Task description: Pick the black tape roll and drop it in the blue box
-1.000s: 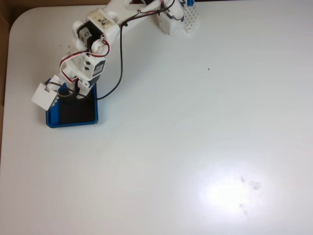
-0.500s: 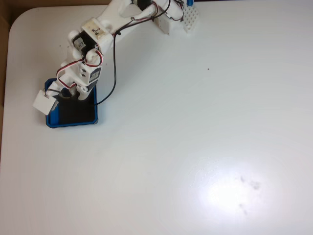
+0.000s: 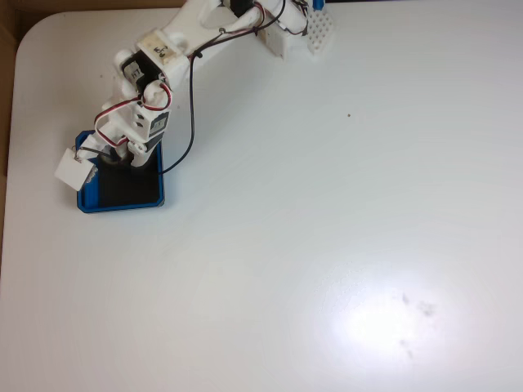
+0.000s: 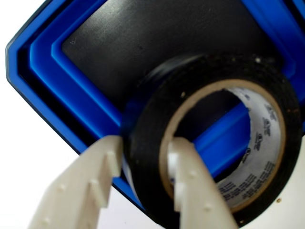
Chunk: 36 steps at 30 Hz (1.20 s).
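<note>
Black tape roll (image 4: 214,138) is pinched through its wall by the fingers (image 4: 143,176), one inside the hole, hanging above the blue box (image 4: 52,71); best to release only once it's centered beyond the rim.

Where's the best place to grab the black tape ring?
By its wall, as the gripper does now: one finger goes through the hole, the other outside. The black tape roll is a hollow ring, so its thin wall fits between the fingers.
</note>
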Available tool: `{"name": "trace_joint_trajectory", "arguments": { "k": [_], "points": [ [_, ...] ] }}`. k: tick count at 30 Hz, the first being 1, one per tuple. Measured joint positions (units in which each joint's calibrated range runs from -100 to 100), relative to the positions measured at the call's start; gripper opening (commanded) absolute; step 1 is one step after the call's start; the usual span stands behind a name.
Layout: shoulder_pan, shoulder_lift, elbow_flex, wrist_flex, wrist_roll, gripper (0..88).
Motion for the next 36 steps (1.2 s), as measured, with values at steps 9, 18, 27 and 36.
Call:
{"name": "trace_joint_trajectory", "arguments": {
  "k": [9,18,27,36],
  "points": [
    [0.00,0.00,0.00,0.00,0.00,9.6],
    [0.00,0.00,0.00,0.00,0.00,9.6],
    [0.30,-8.81,6.91,-1.07,0.00,9.6],
    [0.30,-35.90,38.21,-9.69,-0.08,9.7]
  ]
}}
